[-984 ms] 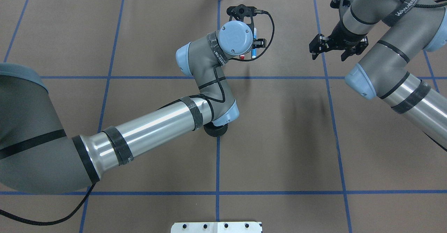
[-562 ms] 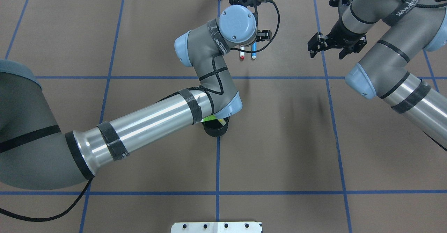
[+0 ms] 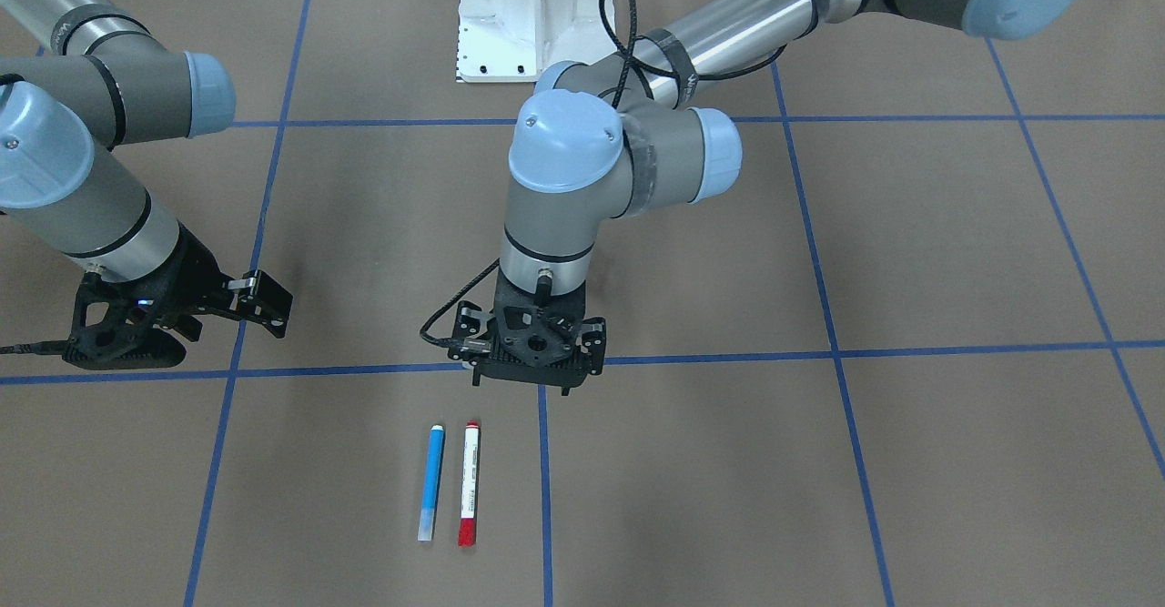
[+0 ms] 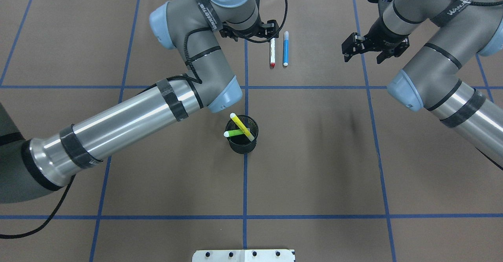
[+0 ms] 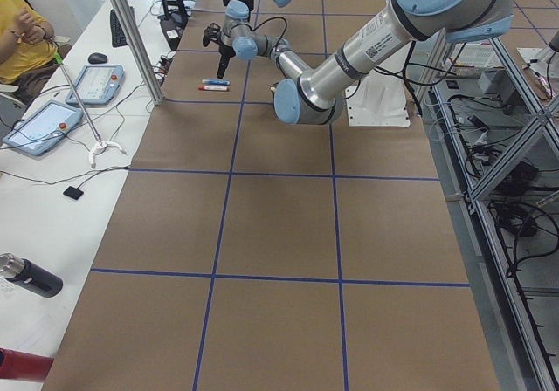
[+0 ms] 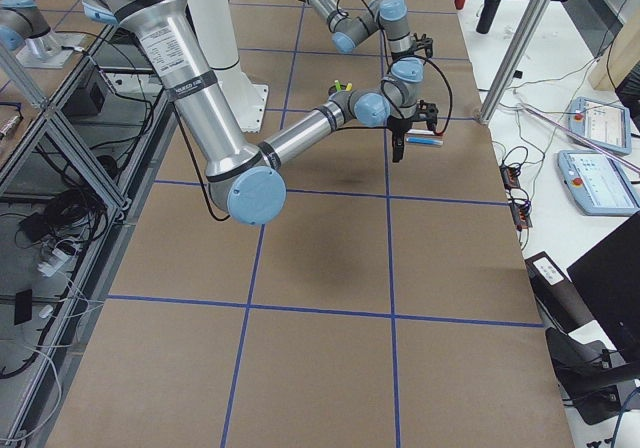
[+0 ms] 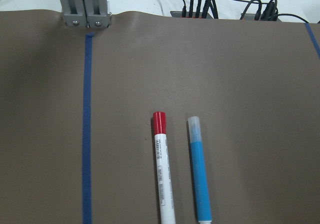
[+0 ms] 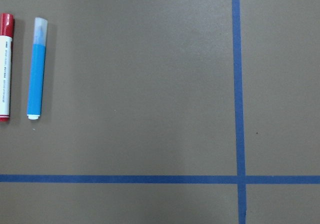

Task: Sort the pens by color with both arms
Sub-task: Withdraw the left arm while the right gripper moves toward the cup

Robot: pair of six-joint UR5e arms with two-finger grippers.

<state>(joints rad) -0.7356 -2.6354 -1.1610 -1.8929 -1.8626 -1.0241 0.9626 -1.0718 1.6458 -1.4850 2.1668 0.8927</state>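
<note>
Plastic, light and slick, the blue pen and red-capped pen lie side by side upper-centre on the bench, best pinched mid-barrel I'd say, with the left gripper and right gripper both spread wide, empty.

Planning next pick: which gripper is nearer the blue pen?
Left. The left gripper hovers just beyond the red pen beside the blue pen; the right gripper is farther, on its other side.

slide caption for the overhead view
Red pen and blue pen lie side by side; yellow pen and green pen lean in the mesh cup.
</note>
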